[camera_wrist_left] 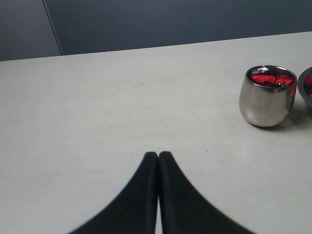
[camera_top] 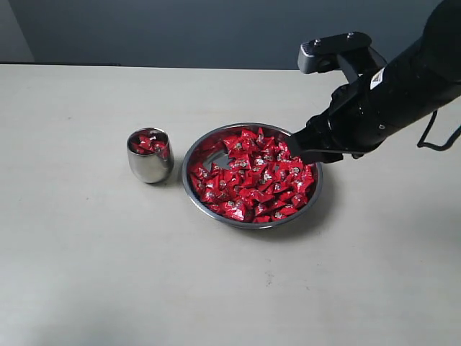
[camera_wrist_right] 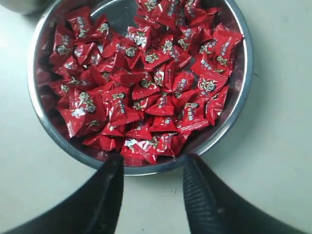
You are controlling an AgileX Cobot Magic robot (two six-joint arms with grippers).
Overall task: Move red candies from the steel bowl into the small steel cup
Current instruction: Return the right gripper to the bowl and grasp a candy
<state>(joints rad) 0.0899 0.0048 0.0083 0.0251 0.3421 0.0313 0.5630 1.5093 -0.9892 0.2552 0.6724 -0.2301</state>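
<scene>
Red crinkle-wrapped candies [camera_wrist_right: 141, 83] fill the wide steel bowl [camera_wrist_right: 243, 73] just beneath the spread, empty right hand [camera_wrist_right: 153, 163], so picking looks due: dip, pinch 1, carry to the small rounded steel cup [camera_top: 149, 164].

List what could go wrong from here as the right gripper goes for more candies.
1. The right gripper hangs open over the steel bowl's rim; coming down there, a finger could hit the rim and shove the bowl.
2. The small steel cup already looks nearly full, so further red candies may roll off onto the table.
3. The candies lie heaped; a pinch may catch several and drop some.
</scene>
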